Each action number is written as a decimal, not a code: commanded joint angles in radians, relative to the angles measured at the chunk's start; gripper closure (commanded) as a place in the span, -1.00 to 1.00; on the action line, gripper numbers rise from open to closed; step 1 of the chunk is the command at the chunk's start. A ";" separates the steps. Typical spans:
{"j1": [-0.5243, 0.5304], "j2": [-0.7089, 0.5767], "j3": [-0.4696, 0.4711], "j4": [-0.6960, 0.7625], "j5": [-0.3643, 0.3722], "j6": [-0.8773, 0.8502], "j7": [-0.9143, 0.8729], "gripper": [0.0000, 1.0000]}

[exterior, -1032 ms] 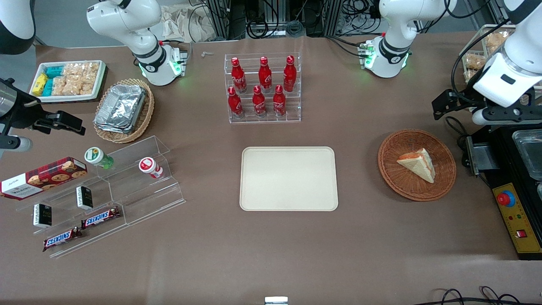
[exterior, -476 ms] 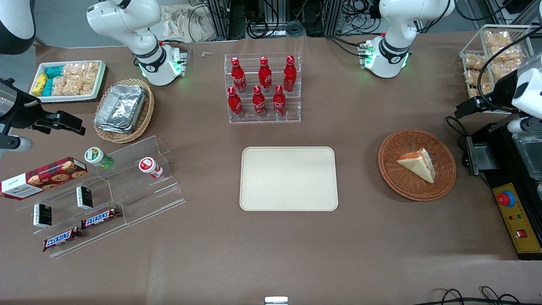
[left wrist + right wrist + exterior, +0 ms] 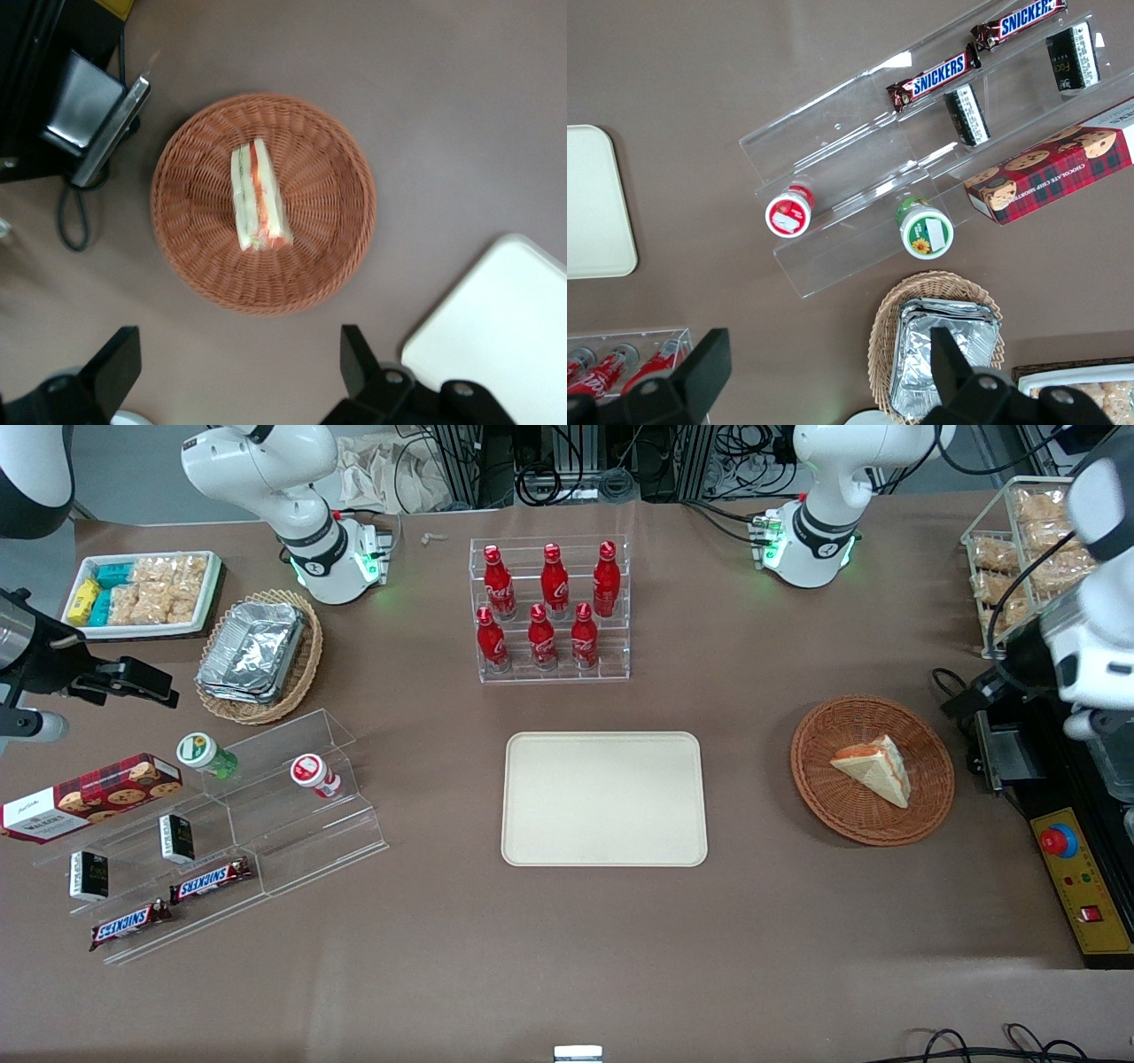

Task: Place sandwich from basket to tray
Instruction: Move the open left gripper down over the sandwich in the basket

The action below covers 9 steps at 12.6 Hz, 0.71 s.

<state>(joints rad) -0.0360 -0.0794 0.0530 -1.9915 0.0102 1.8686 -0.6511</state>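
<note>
One sandwich (image 3: 258,195) lies in your basket (image 3: 345,177); the gripper (image 3: 235,376) hovers above, fingers spread wide—squeezing hard could crush the bread.

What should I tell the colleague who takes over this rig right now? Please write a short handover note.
Left arm's gripper: open, empty, above the table beside the basket.
Small triangular white-bread sandwich: lies in the round reddish-brown wicker basket, toward the working arm's end of the table.
Large cream-beige rectangular tray: mid-table, nothing on it.
Done: nothing gripped yet.
Left: lower onto the sandwich, grip it, carry it to the tray, release.
</note>
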 commanded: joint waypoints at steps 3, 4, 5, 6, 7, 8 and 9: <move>0.004 -0.001 -0.004 -0.177 0.030 0.182 -0.172 -1.00; 0.004 0.025 -0.004 -0.208 0.030 0.219 -0.215 -1.00; 0.004 0.055 -0.004 -0.213 0.028 0.233 -0.247 -1.00; 0.004 0.091 -0.004 -0.208 0.028 0.233 -0.289 -1.00; 0.002 0.122 -0.004 -0.208 0.028 0.234 -0.330 -1.00; 0.002 0.145 -0.002 -0.208 0.028 0.239 -0.343 -1.00; 0.002 0.158 -0.004 -0.207 0.028 0.245 -0.344 -1.00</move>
<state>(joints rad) -0.0355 0.0545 0.0533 -2.1996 0.0182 2.0919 -0.9468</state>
